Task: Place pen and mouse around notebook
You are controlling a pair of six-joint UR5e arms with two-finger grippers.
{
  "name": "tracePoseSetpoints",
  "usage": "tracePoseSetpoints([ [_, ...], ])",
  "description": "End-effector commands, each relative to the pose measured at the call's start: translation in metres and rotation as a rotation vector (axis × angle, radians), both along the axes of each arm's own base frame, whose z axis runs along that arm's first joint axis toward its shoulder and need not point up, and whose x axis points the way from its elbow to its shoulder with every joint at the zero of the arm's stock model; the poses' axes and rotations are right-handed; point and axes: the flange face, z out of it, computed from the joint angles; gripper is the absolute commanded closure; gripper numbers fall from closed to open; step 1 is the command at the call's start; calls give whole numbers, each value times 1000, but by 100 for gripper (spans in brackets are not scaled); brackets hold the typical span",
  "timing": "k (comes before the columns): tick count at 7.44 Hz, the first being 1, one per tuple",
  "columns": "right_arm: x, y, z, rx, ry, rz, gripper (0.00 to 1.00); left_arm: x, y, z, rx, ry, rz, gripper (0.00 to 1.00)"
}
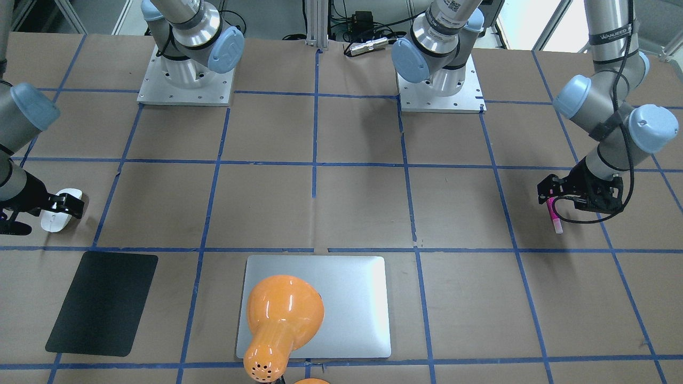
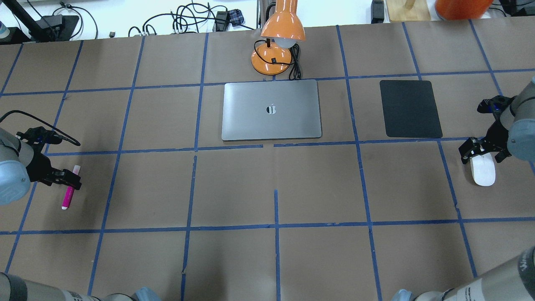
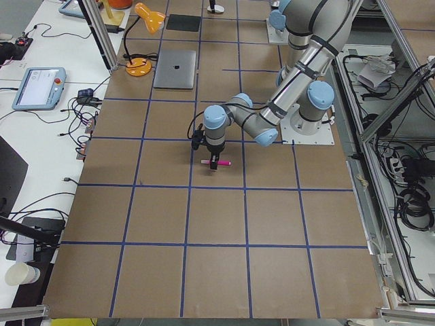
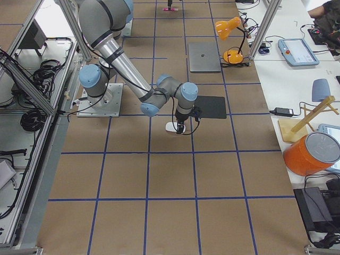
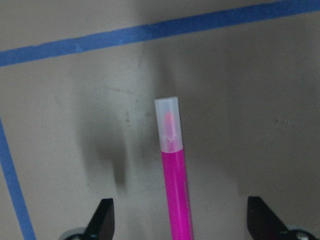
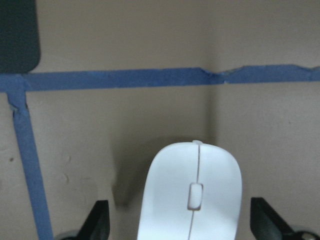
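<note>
The silver-grey notebook [image 2: 271,110] lies shut at the table's far middle, partly under the lamp head in the front view [image 1: 357,314]. At the far left of the overhead view, the magenta pen [image 2: 69,189] lies on the table. My left gripper [image 2: 72,179] is open over it, and the wrist view shows the pen [image 5: 175,190] between wide-apart fingers [image 5: 104,220] that do not touch it. At the far right, the white mouse [image 2: 483,170] rests on the table. My right gripper [image 2: 481,154] is open and straddles it [image 6: 192,200].
An orange desk lamp [image 2: 278,42] stands just behind the notebook, its cable beside the base. A black mat [image 2: 410,108] lies to the notebook's right, just beyond the mouse. Blue tape lines grid the brown table [image 2: 276,184]. The arm bases [image 1: 185,80] stand on the robot's side.
</note>
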Motion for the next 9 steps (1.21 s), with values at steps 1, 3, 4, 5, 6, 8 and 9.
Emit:
tracePoseSetpoints([
  [1, 0, 0, -1, 5, -2, 7, 13, 2, -1, -6, 4, 3, 1, 66],
  [3, 1, 2, -1, 12, -7, 2, 63, 3, -3, -6, -2, -1, 3, 92],
  [4, -1, 1, 7, 12, 17, 5, 80, 5, -6, 0, -14, -7, 12, 100],
  [5, -2, -2, 19, 11, 55, 13, 89, 4, -9, 9, -23, -20, 68, 100],
  [6, 0, -9, 32, -10, 61, 13, 95, -3, -11, 15, -31, -18, 160, 100],
  [8, 72, -70, 71, -94, 5, 22, 95, -49, -34, 56, -41, 102, 390, 100],
  [9, 125, -101, 96, -91, 4, -11, 96, -96, -57, 80, -27, 98, 508, 100],
])
